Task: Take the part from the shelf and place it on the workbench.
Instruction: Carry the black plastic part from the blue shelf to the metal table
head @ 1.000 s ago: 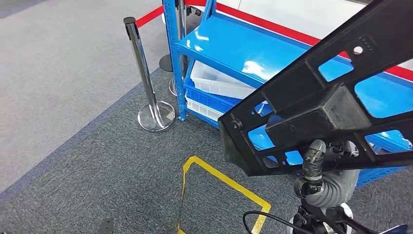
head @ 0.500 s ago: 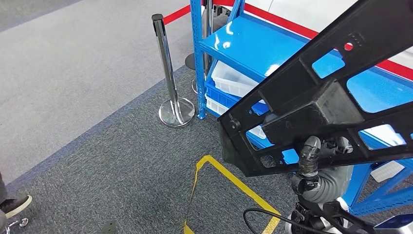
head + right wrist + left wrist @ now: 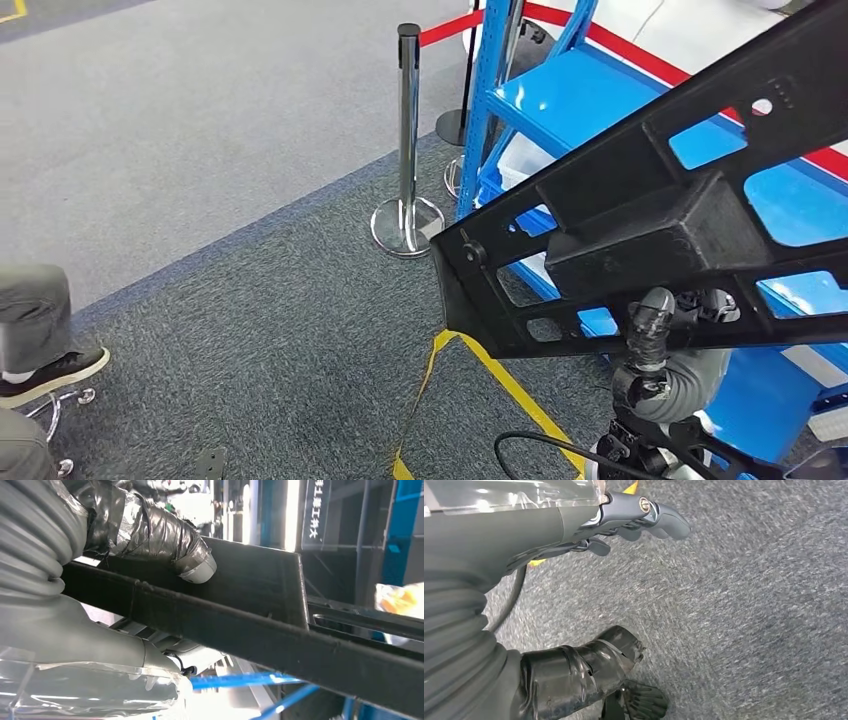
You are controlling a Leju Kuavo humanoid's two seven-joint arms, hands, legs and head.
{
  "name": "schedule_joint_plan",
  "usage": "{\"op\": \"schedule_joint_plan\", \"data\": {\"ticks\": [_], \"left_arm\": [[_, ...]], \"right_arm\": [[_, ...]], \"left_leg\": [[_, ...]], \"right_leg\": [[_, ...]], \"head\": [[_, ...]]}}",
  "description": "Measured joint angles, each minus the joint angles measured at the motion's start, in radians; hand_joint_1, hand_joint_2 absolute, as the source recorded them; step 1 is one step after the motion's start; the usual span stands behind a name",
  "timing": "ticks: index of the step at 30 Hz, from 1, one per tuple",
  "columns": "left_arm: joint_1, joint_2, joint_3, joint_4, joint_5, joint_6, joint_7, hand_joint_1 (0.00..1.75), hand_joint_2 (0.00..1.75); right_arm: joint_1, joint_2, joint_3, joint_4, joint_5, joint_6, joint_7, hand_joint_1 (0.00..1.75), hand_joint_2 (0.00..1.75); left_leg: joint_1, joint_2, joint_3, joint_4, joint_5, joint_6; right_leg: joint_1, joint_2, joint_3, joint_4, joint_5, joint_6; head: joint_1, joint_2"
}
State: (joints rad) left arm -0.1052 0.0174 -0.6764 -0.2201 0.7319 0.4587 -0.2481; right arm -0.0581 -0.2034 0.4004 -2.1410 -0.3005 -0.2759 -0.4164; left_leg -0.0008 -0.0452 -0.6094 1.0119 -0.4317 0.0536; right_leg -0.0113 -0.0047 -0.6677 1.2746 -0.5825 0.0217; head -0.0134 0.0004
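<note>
Already off the shelf: we carry the part toward the workbench

Now we go from the largest thing to the smallest. The grey carpet floor (image 3: 250,330) spreads under everything, with yellow tape (image 3: 470,370) marked on it. Next is the blue shelf (image 3: 560,100), one unit, with a white bin (image 3: 520,160) on a lower level. The black part (image 3: 650,220), one piece, is a long open frame with cut-out windows. It is already off the shelf and sits high in front of us, tilted, with the shelf behind it.

Our right hand (image 3: 655,345) grips the part from below; in the right wrist view the taped thumb (image 3: 165,540) presses on its flat face. Our left hand (image 3: 624,520) hangs over the carpet with fingers loosely curled and holds nothing; it is fully released.

We count two chrome posts: one near (image 3: 407,140) and one behind it (image 3: 468,80), joined by a red belt (image 3: 450,27). One person sits at the edge; we see a shoe (image 3: 55,372).

What could go wrong, in our judgement: the part is long and held by one hand near its middle, so it may turn in the grip or slip. Its far end may strike the shelf upright or the near post when we turn. The person's foot is also near our way. The workbench we do not see yet.
</note>
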Motion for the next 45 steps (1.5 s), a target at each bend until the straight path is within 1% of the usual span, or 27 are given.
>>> {"op": "schedule_joint_plan", "data": {"ticks": [1,3,5,7,8,10,12,14,15,16,18,20,22,24,26,28,29,30,32,34,36,38,40,42,43,44,45], "left_arm": [[0.000,0.000,0.000,0.000,-0.003,-0.001,0.002,0.00,1.75],[0.000,0.000,0.000,0.000,-0.009,0.000,0.018,0.00,1.75],[-0.001,0.000,0.000,0.000,-0.015,0.000,0.041,0.00,1.75],[0.000,0.002,0.000,0.001,-0.023,-0.002,0.063,0.00,1.75],[0.002,0.004,0.000,0.001,-0.027,-0.004,0.073,0.00,1.75],[0.004,0.007,-0.001,0.002,-0.037,-0.009,0.087,0.00,1.75],[0.003,0.006,-0.001,0.002,-0.046,-0.014,0.092,0.00,1.75],[0.003,0.006,-0.002,0.002,-0.053,-0.018,0.091,0.00,1.75],[0.003,0.007,-0.003,0.002,-0.057,-0.019,0.088,0.00,1.75],[0.004,0.007,-0.004,0.002,-0.061,-0.020,0.085,0.00,1.75],[0.004,0.008,-0.006,0.002,-0.071,-0.023,0.079,0.00,1.75],[0.001,0.008,-0.010,0.002,-0.086,-0.031,0.073,0.00,1.75],[0.000,0.008,-0.024,0.002,-0.111,-0.042,0.072,0.00,1.75],[0.001,0.008,-0.044,0.002,-0.141,-0.053,0.089,0.00,1.75],[-0.001,0.008,-0.064,0.002,-0.169,-0.060,0.115,0.00,1.75],[-0.006,0.008,-0.080,0.002,-0.182,-0.062,0.133,0.00,1.75],[-0.007,0.008,-0.086,0.002,-0.184,-0.063,0.138,0.00,1.75],[-0.008,0.008,-0.092,0.002,-0.186,-0.063,0.140,0.00,1.75],[-0.008,0.008,-0.104,0.002,-0.186,-0.063,0.142,0.00,1.75],[-0.011,0.008,-0.114,0.002,-0.185,-0.062,0.142,0.00,1.75],[-0.018,0.009,-0.123,0.002,-0.189,-0.062,0.144,0.00,1.75],[-0.026,0.011,-0.128,0.002,-0.194,-0.062,0.146,0.00,1.75],[-0.038,0.011,-0.132,0.001,-0.202,-0.065,0.153,0.00,1.75],[-0.056,0.007,-0.142,0.001,-0.219,-0.075,0.174,0.00,1.75],[-0.065,0.004,-0.150,0.001,-0.229,-0.082,0.188,0.00,1.75],[-0.073,0.000,-0.157,0.001,-0.239,-0.090,0.201,0.00,1.75],[-0.079,-0.003,-0.163,0.000,-0.247,-0.095,0.211,0.00,1.75]], "right_arm": [[0.002,0.000,-0.001,0.001,-0.001,0.000,-0.002,1.75,1.75],[0.005,0.000,-0.002,0.002,-0.002,0.001,-0.004,1.75,1.75],[0.013,0.000,-0.006,0.003,-0.004,0.001,-0.005,1.75,1.75],[0.023,0.001,-0.013,0.002,-0.005,0.001,-0.007,1.75,1.75],[0.026,0.001,-0.018,0.001,-0.005,0.000,-0.007,1.75,1.75],[0.031,0.001,-0.024,-0.006,-0.001,-0.007,-0.006,1.75,1.75],[0.040,0.001,-0.026,-0.016,0.012,-0.019,0.003,1.75,1.75],[0.052,0.001,-0.026,-0.022,0.033,-0.036,0.020,1.75,1.75],[0.058,0.001,-0.026,-0.026,0.044,-0.045,0.030,1.75,1.75],[0.063,0.001,-0.026,-0.031,0.055,-0.055,0.040,1.75,1.75],[0.071,0.001,-0.026,-0.044,0.073,-0.073,0.056,1.75,1.75],[0.082,0.001,-0.027,-0.061,0.092,-0.097,0.070,1.75,1.75],[0.098,0.001,-0.027,-0.078,0.113,-0.131,0.079,1.75,1.75],[0.112,0.000,-0.027,-0.096,0.144,-0.171,0.090,1.75,1.75],[0.124,-0.002,-0.027,-0.113,0.181,-0.205,0.105,1.75,1.75],[0.136,-0.003,-0.027,-0.123,0.206,-0.223,0.116,1.75,1.75],[0.141,-0.003,-0.027,-0.125,0.210,-0.227,0.120,1.75,1.75],[0.145,-0.004,-0.027,-0.128,0.212,-0.229,0.123,1.75,1.75],[0.148,-0.004,-0.027,-0.135,0.215,-0.230,0.126,1.75,1.75],[0.150,-0.005,-0.027,-0.143,0.224,-0.235,0.132,1.75,1.75],[0.152,-0.005,-0.027,-0.150,0.239,-0.248,0.143,1.75,1.75],[0.153,-0.007,-0.027,-0.159,0.251,-0.265,0.154,1.75,1.75],[0.154,-0.009,-0.027,-0.170,0.262,-0.280,0.163,1.75,1.75],[0.155,-0.009,-0.027,-0.183,0.279,-0.292,0.173,1.75,1.75],[0.155,-0.009,-0.026,-0.188,0.290,-0.297,0.178,1.75,1.75],[0.156,-0.009,-0.025,-0.192,0.302,-0.303,0.184,1.75,1.75],[0.156,-0.009,-0.023,-0.193,0.312,-0.308,0.189,1.75,1.75]], "left_leg": [[0.000,-0.013,0.000,0.004,-0.001,-0.002],[0.001,-0.036,-0.005,0.015,-0.005,-0.008],[0.003,-0.055,-0.017,0.022,-0.003,-0.018],[0.006,-0.073,-0.025,0.021,0.003,-0.031],[0.005,-0.065,-0.028,0.025,0.001,-0.036],[0.004,-0.016,-0.053,0.077,-0.033,-0.046],[0.007,0.030,-0.109,0.196,-0.094,-0.055],[0.010,0.039,-0.148,0.282,-0.120,-0.059],[0.011,0.040,-0.144,0.277,-0.108,-0.059],[0.011,0.043,-0.120,0.234,-0.081,-0.057],[0.005,0.071,-0.044,0.101,-0.031,-0.048],[-0.004,0.092,-0.005,0.025,-0.016,-0.036],[-0.008,0.078,-0.006,0.016,-0.016,-0.024],[-0.003,0.059,0.001,0.004,-0.010,-0.013],[0.001,0.044,0.008,-0.006,-0.004,-0.003],[0.000,0.027,0.007,-0.007,-0.003,0.003],[-0.001,0.016,0.006,-0.005,-0.003,0.004],[-0.001,0.004,0.006,-0.003,-0.004,0.004],[-0.001,-0.022,0.006,0.004,-0.006,0.001],[-0.003,-0.045,0.001,0.016,-0.010,-0.006],[-0.002,-0.064,-0.009,0.022,-0.009,-0.016],[0.002,-0.078,-0.018,0.023,-0.005,-0.028],[0.001,-0.051,-0.035,0.056,-0.027,-0.039],[0.002,0.004,-0.085,0.161,-0.084,-0.047],[0.004,0.021,-0.116,0.224,-0.111,-0.051],[0.007,0.031,-0.139,0.272,-0.125,-0.053],[0.008,0.036,-0.146,0.289,-0.123,-0.054]], "right_leg": [[-0.001,0.007,0.022,-0.049,0.036,-0.002],[-0.005,0.048,0.076,-0.171,0.090,-0.008],[-0.006,0.079,0.097,-0.227,0.100,-0.012],[-0.004,0.067,0.099,-0.233,0.102,-0.017],[-0.005,0.057,0.102,-0.237,0.105,-0.022],[-0.009,0.033,0.109,-0.246,0.110,-0.033],[-0.006,0.009,0.110,-0.247,0.110,-0.039],[-0.004,-0.017,0.109,-0.245,0.108,-0.040],[-0.004,-0.029,0.109,-0.245,0.107,-0.039],[-0.004,-0.040,0.111,-0.244,0.106,-0.038],[-0.002,-0.059,0.114,-0.244,0.102,-0.032],[0.002,-0.075,0.116,-0.244,0.098,-0.023],[0.004,-0.091,0.121,-0.248,0.097,-0.012],[0.001,-0.078,0.121,-0.235,0.082,-0.002],[-0.002,-0.033,0.086,-0.153,0.031,0.002],[-0.001,-0.004,0.021,-0.023,-0.026,0.004],[-0.001,0.000,-0.001,0.017,-0.033,0.005],[-0.001,0.003,-0.008,0.023,-0.021,0.006],[-0.003,0.015,0.033,-0.072,0.048,0.003],[-0.006,0.049,0.085,-0.189,0.095,-0.001],[-0.006,0.064,0.100,-0.231,0.097,-0.007],[-0.006,0.046,0.103,-0.237,0.102,-0.016],[-0.008,0.025,0.110,-0.247,0.109,-0.028],[-0.007,0.001,0.113,-0.251,0.112,-0.035],[-0.006,-0.011,0.112,-0.250,0.111,-0.037],[-0.005,-0.023,0.111,-0.249,0.110,-0.037],[-0.004,-0.035,0.111,-0.248,0.109,-0.037]], "head": [[0.000,0.000],[0.000,0.000],[-0.001,0.000],[-0.001,0.000],[-0.001,0.000],[-0.009,0.000],[-0.017,0.000],[-0.017,0.000],[-0.017,0.000],[-0.017,0.000],[-0.017,0.000],[-0.016,0.000],[-0.016,0.000],[-0.014,0.000],[-0.010,0.000],[-0.007,0.000],[-0.007,0.000],[-0.007,0.000],[-0.007,0.000],[-0.007,0.000],[-0.008,0.000],[-0.007,0.000],[-0.011,0.000],[-0.018,0.000],[-0.020,0.000],[-0.020,0.000],[-0.020,0.000]]}}
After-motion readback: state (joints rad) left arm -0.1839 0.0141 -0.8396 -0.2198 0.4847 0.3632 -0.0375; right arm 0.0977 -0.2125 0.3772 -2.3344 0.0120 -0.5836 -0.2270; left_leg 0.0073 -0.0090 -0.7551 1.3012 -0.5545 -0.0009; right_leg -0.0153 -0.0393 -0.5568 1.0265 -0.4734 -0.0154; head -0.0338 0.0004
